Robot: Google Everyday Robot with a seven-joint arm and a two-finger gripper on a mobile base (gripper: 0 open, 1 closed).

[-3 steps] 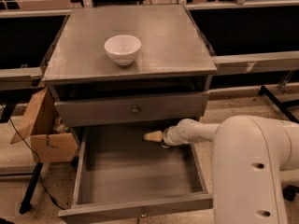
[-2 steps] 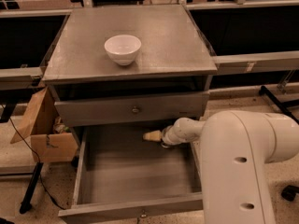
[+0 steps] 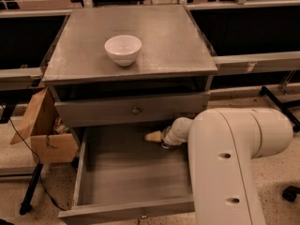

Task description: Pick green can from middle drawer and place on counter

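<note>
The middle drawer (image 3: 126, 172) is pulled out, and its grey floor shows bare on the left and in the middle. My gripper (image 3: 153, 136) is inside the drawer near its back, just under the upper drawer front, pointing left. The green can does not show; my white arm (image 3: 225, 163) covers the drawer's right side. The counter (image 3: 164, 41) is the flat grey top of the cabinet above.
A white bowl (image 3: 123, 49) stands on the counter, left of centre. The upper drawer front (image 3: 133, 110) is shut. An open cardboard box (image 3: 44, 132) sits on the floor left of the cabinet. Grey rails run along both sides behind it.
My arm's large white link has swung left and slightly farther from the camera, covering more of the drawer's right side. The gripper stays at about the same place at the drawer's back.
</note>
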